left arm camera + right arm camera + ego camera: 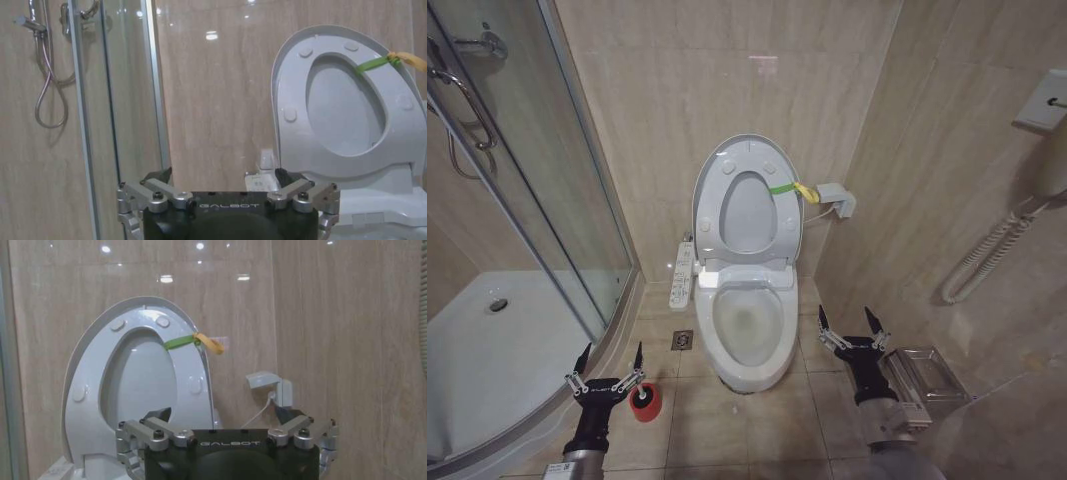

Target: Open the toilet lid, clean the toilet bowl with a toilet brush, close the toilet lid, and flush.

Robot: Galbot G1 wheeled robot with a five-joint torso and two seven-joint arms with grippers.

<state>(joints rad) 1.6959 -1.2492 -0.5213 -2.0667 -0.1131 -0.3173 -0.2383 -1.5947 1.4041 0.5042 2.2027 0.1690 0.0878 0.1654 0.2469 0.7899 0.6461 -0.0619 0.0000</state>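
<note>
The toilet lid [749, 215] stands upright against the back wall, with the ring seat [710, 205] raised in front of it and a green-and-yellow band [791, 188] at its edge. Below, the toilet bowl [752, 378] lies uncovered. My left gripper [611, 350] hovers open over the floor to the bowl's left, just beside a red cup holder [645, 402]; the toilet brush stands in it. My right gripper [844, 313] is open to the right of the bowl, holding nothing. Both wrist views face the raised lid [343, 115] [137, 385] past open grippers [222, 175] [222, 412].
A glass shower enclosure [557, 190] and its white tray [487, 350] fill the left side. A control panel [682, 272] hangs beside the toilet, and a floor drain [682, 340] sits by its base. On the right wall are a handset cord [987, 255] and a metal holder [927, 375].
</note>
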